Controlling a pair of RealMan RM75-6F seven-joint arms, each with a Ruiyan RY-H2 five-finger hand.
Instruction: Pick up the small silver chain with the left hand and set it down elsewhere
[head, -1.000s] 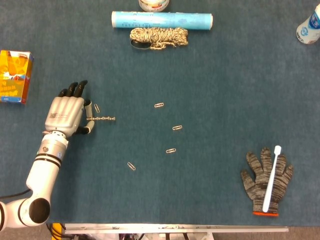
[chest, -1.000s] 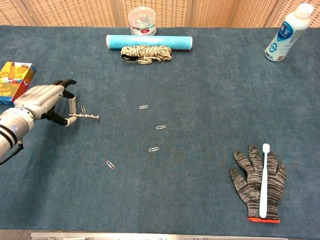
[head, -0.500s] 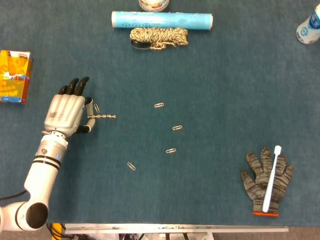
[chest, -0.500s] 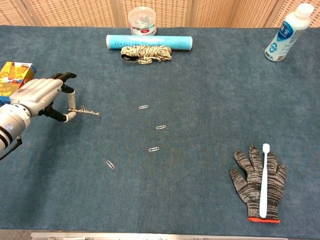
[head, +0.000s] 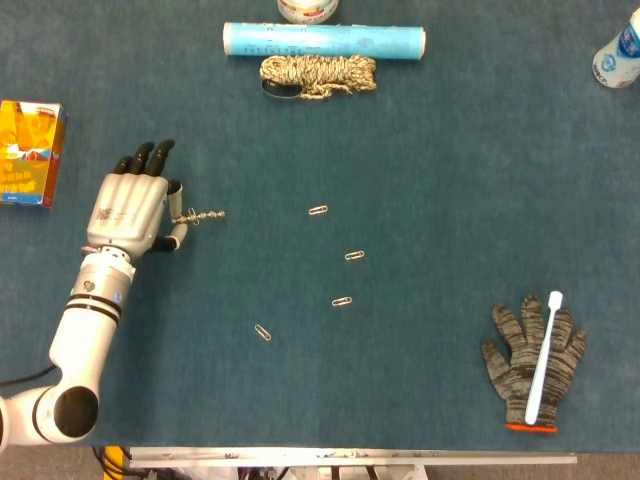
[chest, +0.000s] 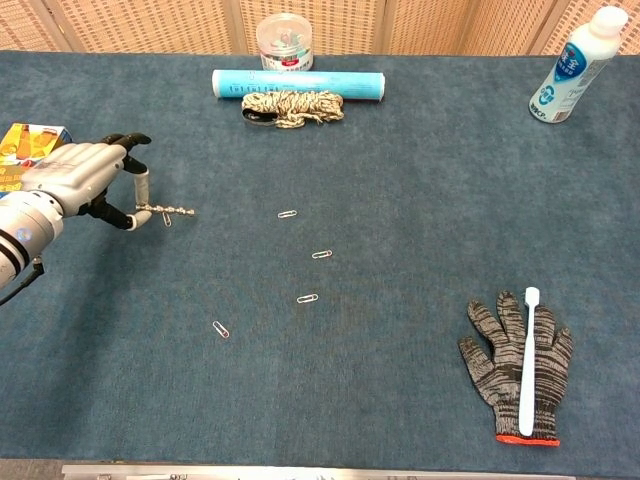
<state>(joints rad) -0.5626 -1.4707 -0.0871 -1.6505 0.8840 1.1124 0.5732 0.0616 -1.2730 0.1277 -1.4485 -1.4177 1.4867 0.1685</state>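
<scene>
The small silver chain (head: 201, 215) (chest: 172, 211) sticks out level to the right of my left hand (head: 130, 208) (chest: 78, 180), which pinches its left end between thumb and a finger. The other fingers point away toward the back of the table. In the chest view the chain appears slightly above the blue cloth, over a paper clip (chest: 166, 219). My right hand shows in neither view.
An orange box (head: 28, 140) lies left of the hand. At the back are a blue roll (head: 323, 40), a rope bundle (head: 318, 73) and a jar (chest: 285, 40). Several paper clips (head: 318, 210) dot the middle. A bottle (chest: 572, 65) stands back right; a glove (head: 515, 365) with a toothbrush (head: 545, 350) lies front right.
My left hand has moved a little toward the back of the table, taking the chain with it. The chain now lies over the paper clip beside the hand.
</scene>
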